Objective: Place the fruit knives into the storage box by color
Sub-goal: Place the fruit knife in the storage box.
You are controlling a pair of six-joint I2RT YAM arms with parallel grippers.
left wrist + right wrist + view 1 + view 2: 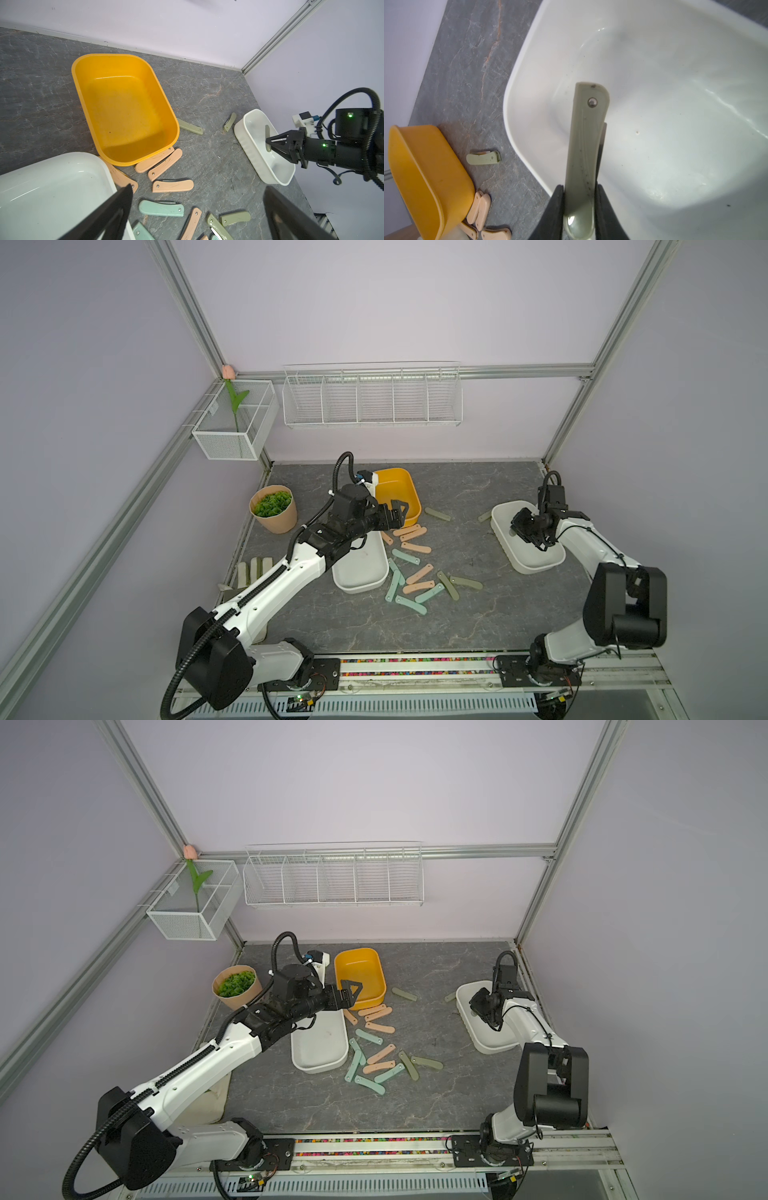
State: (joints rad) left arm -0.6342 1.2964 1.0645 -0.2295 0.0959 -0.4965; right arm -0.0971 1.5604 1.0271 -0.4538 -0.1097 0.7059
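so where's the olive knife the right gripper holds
In the right wrist view the olive knife is clamped in the right gripper over the white box on the robot's right, with another olive knife lying outside its rim.

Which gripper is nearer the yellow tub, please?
Left. The left gripper hovers at the rim of the yellow tub; the right gripper holds an olive knife over a white tub.

Legend: my matt black right gripper [579,193] is pinching a smooth plastic olive knife [583,145] bearing a shiny metal rivet [592,102]; the white box [675,83] is gleaming glossy, the yellow box [124,99] showing satin plastic, the tabletop [207,93] lying matt, stone-veined.
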